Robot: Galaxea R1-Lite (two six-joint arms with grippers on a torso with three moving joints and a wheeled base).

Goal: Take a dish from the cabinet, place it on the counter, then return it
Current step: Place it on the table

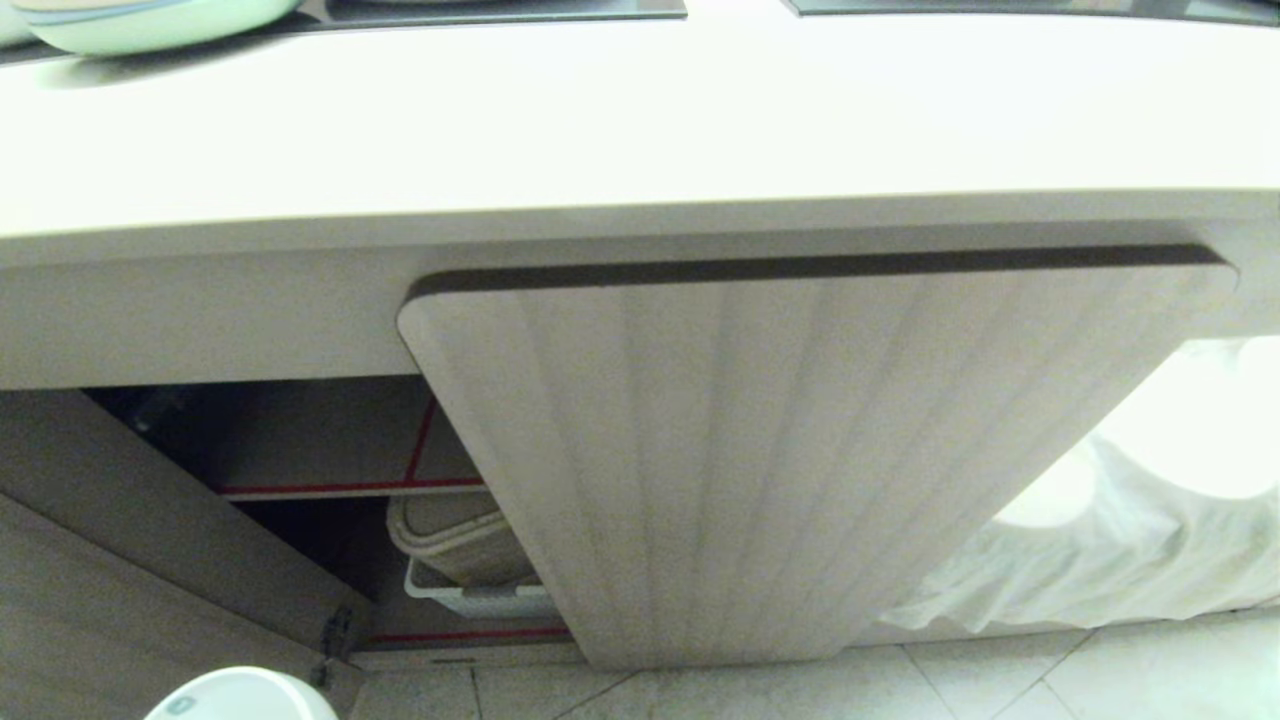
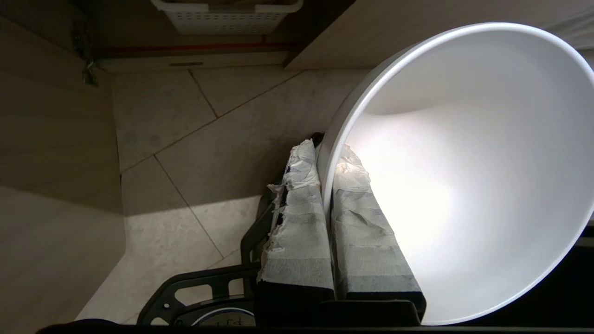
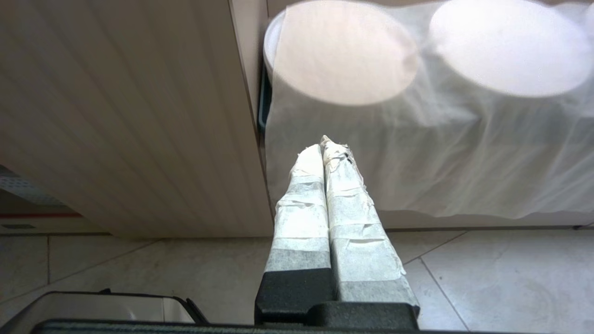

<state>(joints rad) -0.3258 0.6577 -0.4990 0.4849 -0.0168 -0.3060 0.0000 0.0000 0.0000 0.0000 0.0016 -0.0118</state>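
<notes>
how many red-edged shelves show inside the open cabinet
2: an upper shelf behind the open ribbed door, and a bottom shelf holding a white basket. The door may hide more.

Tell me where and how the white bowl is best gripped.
Grip the bowl by its thin rim wall, one finger inside, one outside, coming over the open mouth. The deep, glossy sides offer no other edge to pinch. The left end effector holds it just so, shut across the rim.
</notes>
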